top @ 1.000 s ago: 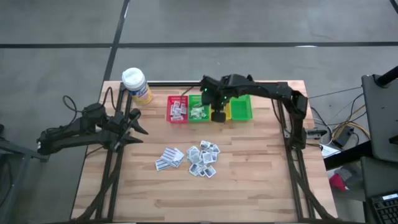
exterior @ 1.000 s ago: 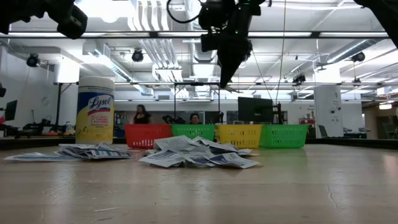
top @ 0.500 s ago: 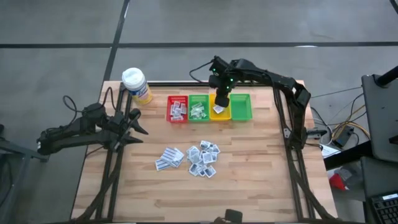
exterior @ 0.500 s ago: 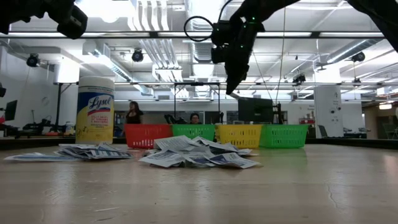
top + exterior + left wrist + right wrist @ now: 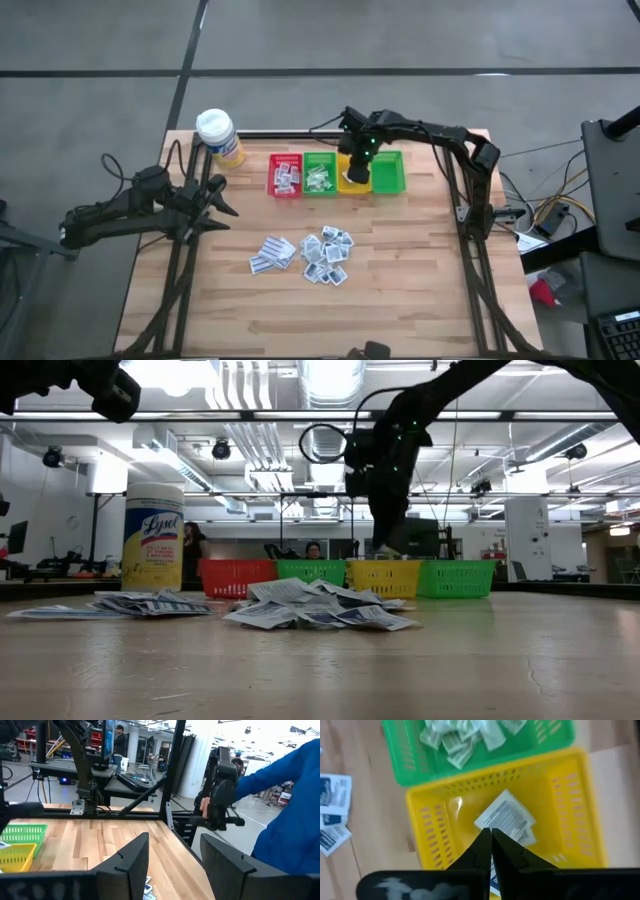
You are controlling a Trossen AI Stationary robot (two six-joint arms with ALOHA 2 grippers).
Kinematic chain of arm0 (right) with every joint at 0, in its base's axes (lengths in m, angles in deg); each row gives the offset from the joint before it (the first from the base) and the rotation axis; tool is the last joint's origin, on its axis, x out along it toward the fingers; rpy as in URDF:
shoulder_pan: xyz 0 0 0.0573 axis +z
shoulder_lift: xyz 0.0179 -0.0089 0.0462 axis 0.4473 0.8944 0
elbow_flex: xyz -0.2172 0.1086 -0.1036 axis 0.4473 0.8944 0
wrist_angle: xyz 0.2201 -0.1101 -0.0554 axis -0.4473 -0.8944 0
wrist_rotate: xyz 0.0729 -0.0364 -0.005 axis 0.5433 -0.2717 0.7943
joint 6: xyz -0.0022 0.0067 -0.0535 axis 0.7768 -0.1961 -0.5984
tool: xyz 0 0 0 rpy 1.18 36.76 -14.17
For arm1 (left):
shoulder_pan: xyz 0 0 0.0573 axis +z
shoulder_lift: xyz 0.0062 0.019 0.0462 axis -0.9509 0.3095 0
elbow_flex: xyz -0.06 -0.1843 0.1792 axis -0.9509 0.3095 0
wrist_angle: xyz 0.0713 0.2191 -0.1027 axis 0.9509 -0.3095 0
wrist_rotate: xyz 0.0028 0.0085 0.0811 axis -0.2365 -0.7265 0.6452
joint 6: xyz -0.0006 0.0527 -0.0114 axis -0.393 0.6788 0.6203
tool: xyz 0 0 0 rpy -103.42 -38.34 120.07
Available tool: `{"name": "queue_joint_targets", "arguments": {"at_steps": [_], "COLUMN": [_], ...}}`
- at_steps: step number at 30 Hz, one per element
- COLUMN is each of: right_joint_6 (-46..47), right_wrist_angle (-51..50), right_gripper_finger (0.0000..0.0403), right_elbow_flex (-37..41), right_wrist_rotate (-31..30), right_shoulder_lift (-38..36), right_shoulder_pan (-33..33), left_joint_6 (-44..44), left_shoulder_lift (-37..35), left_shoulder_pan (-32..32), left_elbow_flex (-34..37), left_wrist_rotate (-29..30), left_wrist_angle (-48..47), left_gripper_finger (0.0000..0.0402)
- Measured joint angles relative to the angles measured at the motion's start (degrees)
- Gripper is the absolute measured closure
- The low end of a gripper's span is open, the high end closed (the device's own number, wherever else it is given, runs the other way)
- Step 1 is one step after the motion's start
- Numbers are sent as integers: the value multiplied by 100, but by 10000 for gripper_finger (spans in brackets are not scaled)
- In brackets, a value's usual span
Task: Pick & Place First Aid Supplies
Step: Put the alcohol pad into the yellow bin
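My right gripper hangs over the yellow bin at the table's far side, pointing steeply down, shut on a white sachet with grey print. In the low view its tip is just above the bin's rim. More first aid supplies lie in two loose piles mid-table, and some fill the red bin and the neighbouring green bin. My left gripper waits open and level near the table's left edge. My right gripper pinches the sachet by its near corner between its two fingertips, coming from above and slanting down. The sachet hangs below the tips inside the yellow bin's opening; I cannot tell whether its lower end touches the bin's floor.
A yellow white-capped bottle stands at the far left corner. A second green bin sits right of the yellow one. A person in a blue sleeve stands beyond the table's edge. Bare wood lies near the front edge.
My right gripper has sunk toward the yellow bin and shifted a little toward the table's right edge, from above the bins' row down near the rim, rolling slightly. It stays shut with the sachet.
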Motion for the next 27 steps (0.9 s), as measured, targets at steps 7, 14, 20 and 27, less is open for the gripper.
{"name": "queue_joint_targets", "arguments": {"at_steps": [7,14,20,27], "right_joint_6": [-2,-13,-80,-173], "right_wrist_angle": [556,952,1157,1149], "right_gripper_finger": [394,394,394,384], "right_elbow_flex": [405,588,605,605], "right_wrist_rotate": [2,106,208,205], "right_shoulder_lift": [0,0,2,2], "right_shoulder_pan": [39,66,68,66], "left_joint_6": [0,-1,-1,-2], "left_shoulder_lift": [0,2,2,2], "left_shoulder_pan": [0,2,2,1], "left_elbow_flex": [0,0,0,0], "left_wrist_rotate": [12,357,376,389], "left_wrist_angle": [0,0,0,0], "left_gripper_finger": [227,227,227,227]}}
